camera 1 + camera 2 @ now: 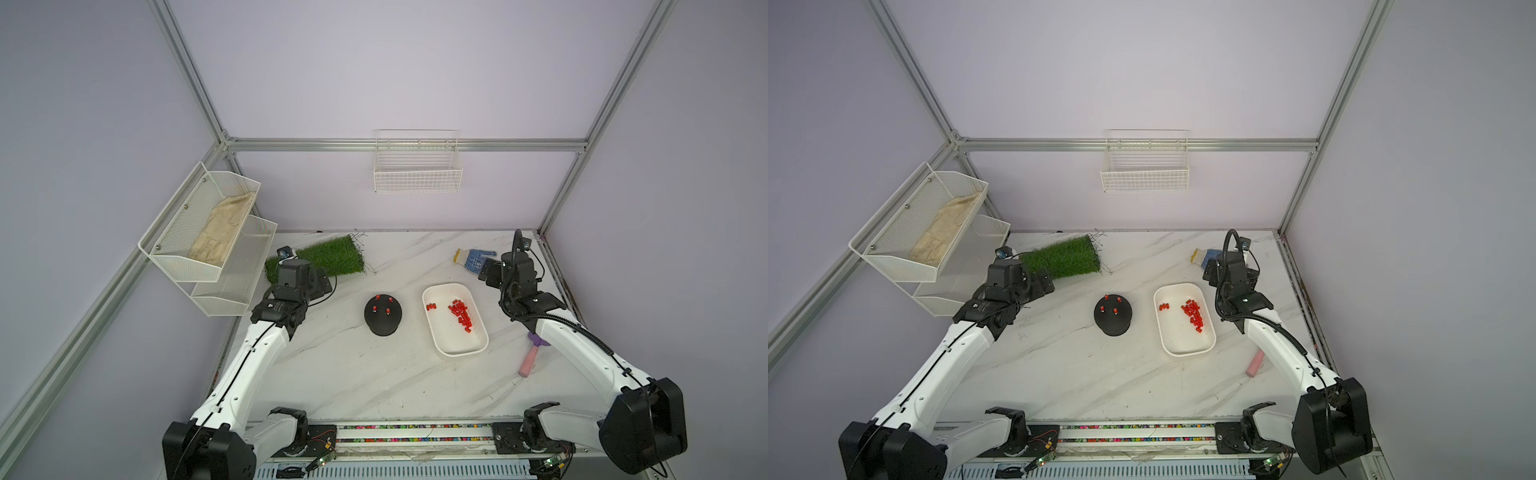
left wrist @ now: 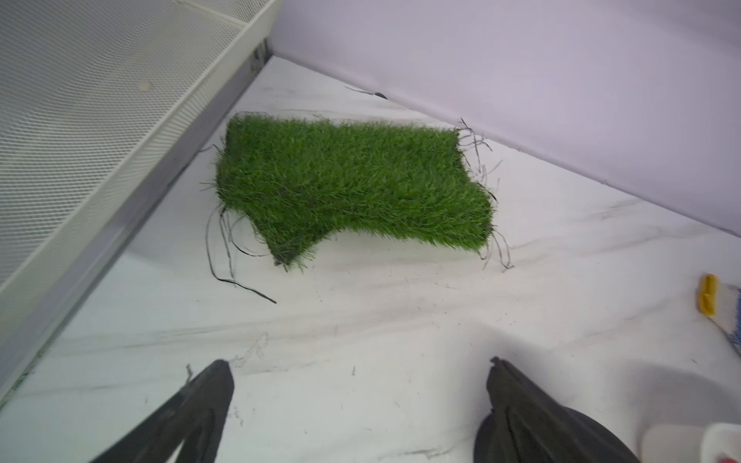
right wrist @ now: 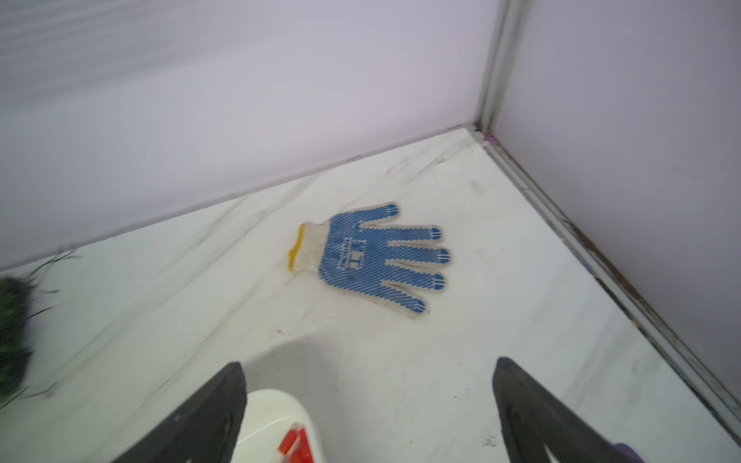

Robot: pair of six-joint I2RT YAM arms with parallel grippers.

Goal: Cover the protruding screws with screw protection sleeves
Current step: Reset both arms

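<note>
A black dome base (image 1: 383, 322) (image 1: 1113, 324) stands mid-table in both top views. Several red screw protection sleeves (image 1: 388, 311) (image 1: 1114, 311) stand on its top; the protruding screws are hidden under them. To its right a white tray (image 1: 453, 351) (image 1: 1183, 352) holds many loose red sleeves (image 1: 461, 313) (image 1: 1194, 316) (image 3: 294, 445). My left gripper (image 1: 326, 282) (image 1: 1044, 283) (image 2: 359, 362) hovers open and empty left of the dome, by the grass. My right gripper (image 1: 486, 270) (image 1: 1210, 270) (image 3: 369, 362) is open and empty right of the tray, by the glove.
A green turf patch (image 1: 328, 255) (image 2: 353, 188) lies at the back left and a blue-dotted glove (image 1: 473, 259) (image 3: 373, 256) at the back right. A pink cylinder (image 1: 528, 361) lies under the right arm. Mesh shelves (image 1: 199, 224) line the left wall; a wire basket (image 1: 417, 166) hangs at the back.
</note>
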